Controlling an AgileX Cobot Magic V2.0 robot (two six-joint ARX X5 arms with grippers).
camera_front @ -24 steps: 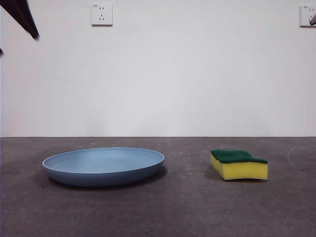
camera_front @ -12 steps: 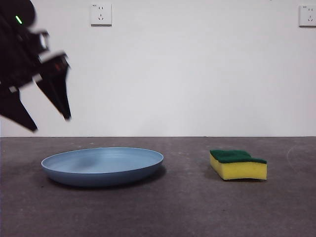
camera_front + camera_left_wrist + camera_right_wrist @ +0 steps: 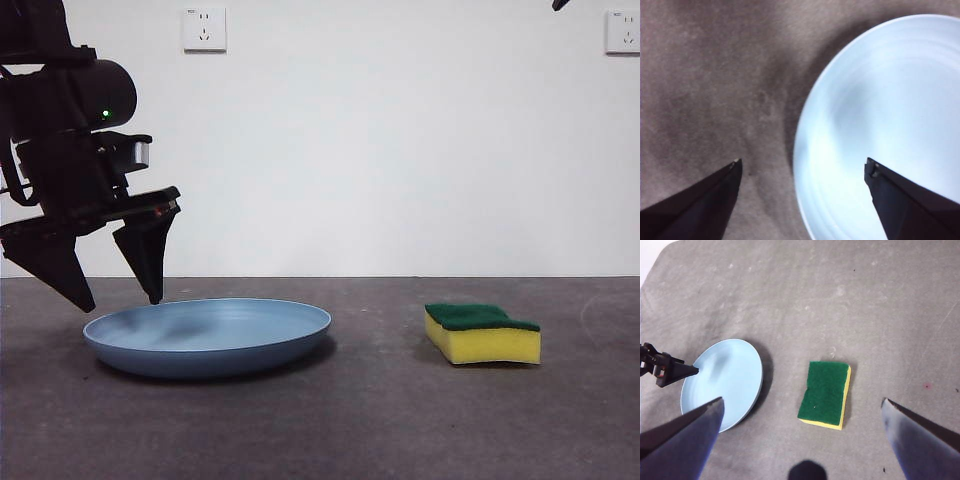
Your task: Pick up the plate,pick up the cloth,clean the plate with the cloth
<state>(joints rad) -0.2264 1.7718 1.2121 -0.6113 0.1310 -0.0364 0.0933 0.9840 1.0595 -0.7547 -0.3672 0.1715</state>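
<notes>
My left gripper has come down fast: a second ago only a dark tip showed at the top corner of the front view, and now the whole wrist hangs low over the left edge of the plate. The plate itself has not shifted and lies flat on the dark table. I judge that the first step, picking up the plate, is now in its approach and no grasp has been made.

The jaws of my left gripper stand wide apart and hold nothing. In the left wrist view one tip hangs over bare table just outside the rim and the other over the plate's pale inner surface, so the rim runs between them. From the front the tips sit just above the rim, apparently not touching. To my mind the next move calls for a little more descent, then closing on that rim.

Further right, well apart from the plate, the cloth rests untouched, green face up. My right gripper waits high above it, jaws spread wide and empty.
</notes>
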